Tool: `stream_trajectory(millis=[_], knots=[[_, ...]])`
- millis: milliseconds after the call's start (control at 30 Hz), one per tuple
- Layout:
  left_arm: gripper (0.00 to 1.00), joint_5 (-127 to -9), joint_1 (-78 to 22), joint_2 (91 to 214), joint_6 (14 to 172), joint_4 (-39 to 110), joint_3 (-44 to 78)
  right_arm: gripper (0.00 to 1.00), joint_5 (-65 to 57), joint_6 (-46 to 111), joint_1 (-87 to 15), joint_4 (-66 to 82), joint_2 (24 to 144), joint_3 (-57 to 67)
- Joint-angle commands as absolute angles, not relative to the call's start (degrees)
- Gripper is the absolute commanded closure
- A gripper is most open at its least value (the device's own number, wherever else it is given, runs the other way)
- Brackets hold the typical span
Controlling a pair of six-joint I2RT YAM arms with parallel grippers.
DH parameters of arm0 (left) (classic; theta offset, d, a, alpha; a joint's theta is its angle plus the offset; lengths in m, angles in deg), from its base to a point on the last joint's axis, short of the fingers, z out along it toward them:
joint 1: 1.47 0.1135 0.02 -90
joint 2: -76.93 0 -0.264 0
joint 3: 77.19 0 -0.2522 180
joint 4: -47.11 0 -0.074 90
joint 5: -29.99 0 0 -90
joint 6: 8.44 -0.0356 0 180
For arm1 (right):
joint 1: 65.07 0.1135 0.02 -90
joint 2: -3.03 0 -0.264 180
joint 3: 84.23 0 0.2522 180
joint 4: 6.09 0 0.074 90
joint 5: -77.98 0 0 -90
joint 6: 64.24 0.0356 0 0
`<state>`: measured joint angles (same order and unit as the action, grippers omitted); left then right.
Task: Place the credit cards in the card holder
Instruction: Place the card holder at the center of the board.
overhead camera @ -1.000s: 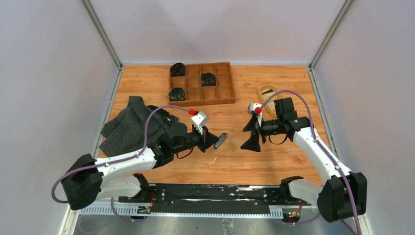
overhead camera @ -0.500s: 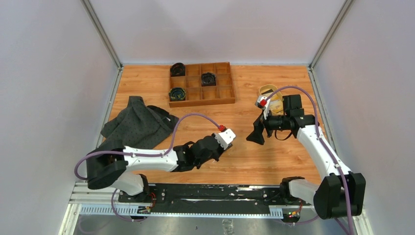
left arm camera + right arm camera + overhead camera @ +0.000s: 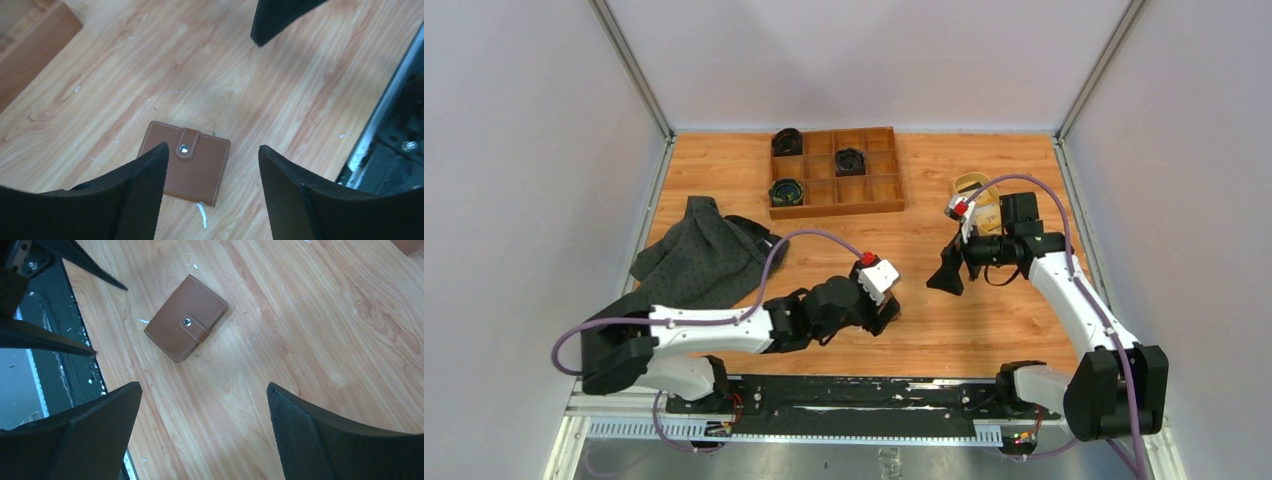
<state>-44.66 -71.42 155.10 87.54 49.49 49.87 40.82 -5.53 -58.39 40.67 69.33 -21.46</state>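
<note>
the card holder (image 3: 185,167) lies flat on the wooden table (image 3: 924,330), near its front edge and close to the black rail (image 3: 395,125). it is folded shut, strap snapped over, with the round stud (image 3: 183,148) facing up. a small white scrap (image 3: 201,215) lies just beside one edge of it. the left gripper (image 3: 212,150) hangs above it with its fingers spread wide. one finger (image 3: 145,185) overlaps the wallet's corner in the wrist view, and whether it touches cannot be told. in the top view the left wrist (image 3: 876,278) covers most of the wallet. the right gripper (image 3: 203,387) is also spread wide and holds nothing. it points down at the table a little farther back and to the right, and the wallet sits ahead of it in its own camera. one of its dark fingertips (image 3: 280,20) shows at the top of the left wrist view. a tan oval dish (image 3: 970,186) sits behind the right arm, partly hidden by its cable. toward the back stands a wooden compartment tray (image 3: 879,185) holding three dark round things (image 3: 850,160). a grey cloth (image 3: 699,255) lies crumpled on the left, well apart from the wallet.
</note>
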Motion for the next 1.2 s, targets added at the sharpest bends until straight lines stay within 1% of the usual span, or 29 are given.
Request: stream_trajectory(millis=[0, 67, 167, 267, 300, 333, 400, 467, 600, 800, 1167], knots=[[0.25, -44.66, -70.57, 146.69, 92.81, 50.05, 54.55, 0.01, 47.00, -6.04, -58.78, 40.81, 70.35, -21.63], [0.23, -48.26, -67.44, 143.33, 98.05, 50.14, 57.43, 0.02, 47.71, -6.47, -56.97, 40.68, 71.14, -21.77], [0.22, -52.63, -62.71, 139.96, 105.59, 50.15, 61.36, 0.06, 42.33, -7.11, -50.54, 40.02, 72.68, -21.07], [0.21, -52.53, -60.44, 137.27, 109.41, 50.14, 64.38, 0.17, 33.92, -5.55, -42.92, 38.66, 75.16, -18.97], [0.21, -52.23, -59.83, 136.34, 110.49, 50.14, 65.30, 0.20, 31.82, -4.98, -40.91, 38.24, 76.23, -18.14], [0.21, -51.97, -59.24, 135.35, 111.47, 50.14, 66.27, 0.25, 30.10, -4.23, -39.04, 37.75, 77.42, -17.47], [0.19, -51.54, -58.09, 133.32, 113.33, 50.17, 68.21, 0.30, 26.83, -3.42, -35.71, 37.01, 80.53, -15.94], [0.19, -50.97, -56.79, 131.71, 115.84, 50.23, 70.76, 0.32, 22.36, -2.87, -31.79, 36.94, 84.16, -14.53], [0.19, -49.30, -55.10, 129.05, 120.12, 50.31, 74.84, 0.33, 14.70, -0.49, -27.12, 36.90, 90.47, -11.44], [0.20, -46.73, -54.99, 127.20, 123.10, 50.32, 77.55, 0.34, 9.56, 1.76, -23.78, 36.58, 96.69, -8.76], [0.21, -47.41, -54.99, 129.82, 123.91, 50.40, 76.93, 0.34, 6.12, 1.69, -20.34, 36.50, 98.73, -8.51]])
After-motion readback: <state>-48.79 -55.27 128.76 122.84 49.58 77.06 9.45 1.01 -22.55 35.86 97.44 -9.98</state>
